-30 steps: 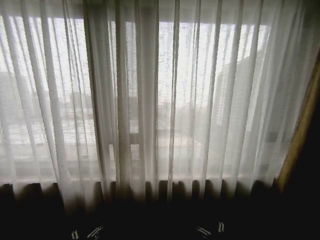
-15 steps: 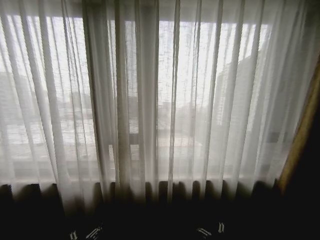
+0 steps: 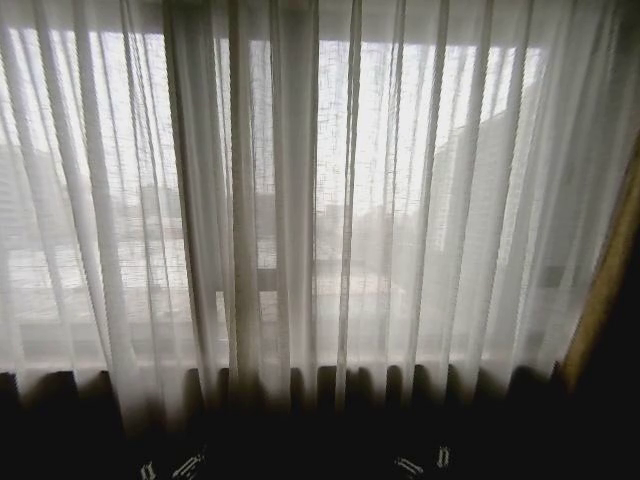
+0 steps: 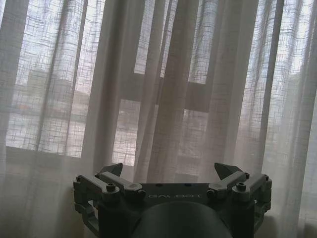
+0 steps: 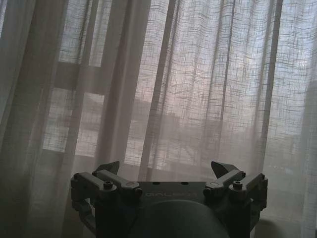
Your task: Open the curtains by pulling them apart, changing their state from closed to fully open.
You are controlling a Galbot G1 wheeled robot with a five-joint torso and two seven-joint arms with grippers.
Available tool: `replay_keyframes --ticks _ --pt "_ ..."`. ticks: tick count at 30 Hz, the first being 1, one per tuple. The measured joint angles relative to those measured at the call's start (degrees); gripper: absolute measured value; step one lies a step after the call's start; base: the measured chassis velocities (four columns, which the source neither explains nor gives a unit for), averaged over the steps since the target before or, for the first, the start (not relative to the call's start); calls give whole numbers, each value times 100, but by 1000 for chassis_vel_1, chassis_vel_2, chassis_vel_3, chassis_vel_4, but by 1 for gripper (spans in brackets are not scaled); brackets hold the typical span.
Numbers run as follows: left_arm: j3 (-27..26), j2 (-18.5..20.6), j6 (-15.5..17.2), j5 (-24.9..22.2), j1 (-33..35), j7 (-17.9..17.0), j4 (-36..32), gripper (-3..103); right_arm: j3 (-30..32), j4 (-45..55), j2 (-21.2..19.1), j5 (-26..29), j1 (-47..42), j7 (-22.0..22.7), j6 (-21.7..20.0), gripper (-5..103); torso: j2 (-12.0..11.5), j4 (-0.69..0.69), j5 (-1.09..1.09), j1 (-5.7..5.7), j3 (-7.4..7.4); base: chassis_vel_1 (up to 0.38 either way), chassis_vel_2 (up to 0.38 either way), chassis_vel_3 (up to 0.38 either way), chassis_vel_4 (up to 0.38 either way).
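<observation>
sheer pleated curtains (image 3: 300, 200), drawn closed

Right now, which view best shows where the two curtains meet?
Head view: the curtains hang closed across the whole window, with bunched folds left of centre. The left wrist view shows those folds close up beyond the open left gripper; the right wrist view shows mostly flat pleats.

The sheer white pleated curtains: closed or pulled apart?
Closed. The sheer white pleated curtains hang across the whole window with no bare gap; the left gripper and right gripper are open, holding nothing.

window (image 3: 400, 150): bright daylight | frame bars (image 4: 195, 96): dark | dark drape (image 3: 610, 300): right edge, tan border
</observation>
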Motion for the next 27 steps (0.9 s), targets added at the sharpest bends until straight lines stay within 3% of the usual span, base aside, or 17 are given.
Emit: replay_keyframes --ticks 27 --pt "-32 -28 -52 23 48 0 -3 100 -15 -26 0 -2 -23 -36 -12 100 -2 0 0 1 0 -76 78 73 -74"
